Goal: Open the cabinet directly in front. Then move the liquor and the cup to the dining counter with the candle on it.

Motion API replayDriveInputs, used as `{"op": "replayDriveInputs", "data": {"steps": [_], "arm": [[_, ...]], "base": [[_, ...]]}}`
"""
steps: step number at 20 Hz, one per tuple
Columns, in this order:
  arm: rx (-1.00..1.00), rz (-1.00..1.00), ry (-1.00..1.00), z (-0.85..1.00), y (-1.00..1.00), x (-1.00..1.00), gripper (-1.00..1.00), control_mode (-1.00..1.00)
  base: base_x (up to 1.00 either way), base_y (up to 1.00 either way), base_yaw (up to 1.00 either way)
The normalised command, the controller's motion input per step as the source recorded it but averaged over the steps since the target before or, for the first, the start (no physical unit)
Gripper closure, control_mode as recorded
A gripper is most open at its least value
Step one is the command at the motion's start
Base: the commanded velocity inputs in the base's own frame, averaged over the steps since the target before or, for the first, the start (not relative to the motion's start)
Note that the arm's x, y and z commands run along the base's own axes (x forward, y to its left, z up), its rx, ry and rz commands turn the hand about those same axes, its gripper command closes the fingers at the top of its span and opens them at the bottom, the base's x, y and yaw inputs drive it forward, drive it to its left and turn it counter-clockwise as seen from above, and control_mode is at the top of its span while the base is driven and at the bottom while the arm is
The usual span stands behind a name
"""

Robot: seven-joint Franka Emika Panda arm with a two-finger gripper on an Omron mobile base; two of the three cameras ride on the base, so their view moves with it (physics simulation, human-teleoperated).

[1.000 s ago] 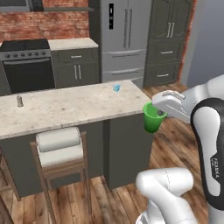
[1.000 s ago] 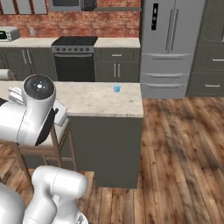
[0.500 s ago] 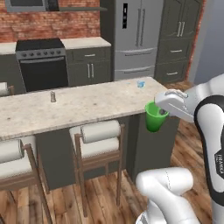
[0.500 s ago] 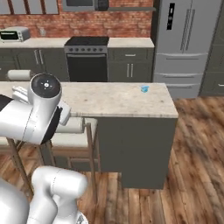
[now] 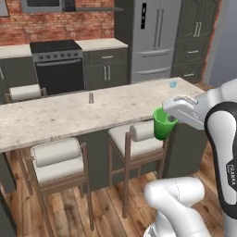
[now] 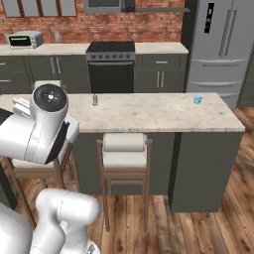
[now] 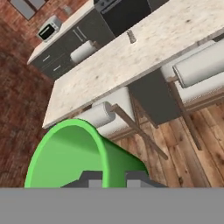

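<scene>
Beside dining counter (image 5: 69,115), claw (image 5: 172,115) gripping cup (image 5: 161,124)

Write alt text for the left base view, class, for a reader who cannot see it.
A white robot arm's gripper holds a bright green cup in the air beside the near edge of a long beige stone dining counter. Wooden stools with white cushions stand along the counter, and a stove and steel fridge line the brick wall behind.

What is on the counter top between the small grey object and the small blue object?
Nothing: in the right base view the dining counter is bare between the small grey object and the small blue object.
</scene>
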Motion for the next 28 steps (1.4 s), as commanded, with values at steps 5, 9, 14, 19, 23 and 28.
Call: {"op": "replayDriveInputs", "data": {"steps": [5, 9, 14, 19, 23, 28], "arm": [[0.0, 0.0, 0.0, 0.0, 0.0, 0.0, 1.0, 1.0], [0.0, 0.0, 0.0, 0.0, 0.0, 0.0, 1.0, 1.0], [0.0, 0.0, 0.0, 0.0, 0.0, 0.0, 1.0, 1.0], [0.0, 0.0, 0.0, 0.0, 0.0, 0.0, 1.0, 1.0], [0.0, 0.0, 0.0, 0.0, 0.0, 0.0, 1.0, 1.0], [-0.01, -0.05, 0.01, -0.08, 0.29, 0.33, 1.0, -1.0]], "base": [[0.41, 0.68, -0.14], [0.74, 0.34, -0.14], [0.75, 0.27, -0.11], [0.58, 0.31, -0.05], [0.77, 0.42, -0.07], [0.46, 0.37, -0.06]]}}
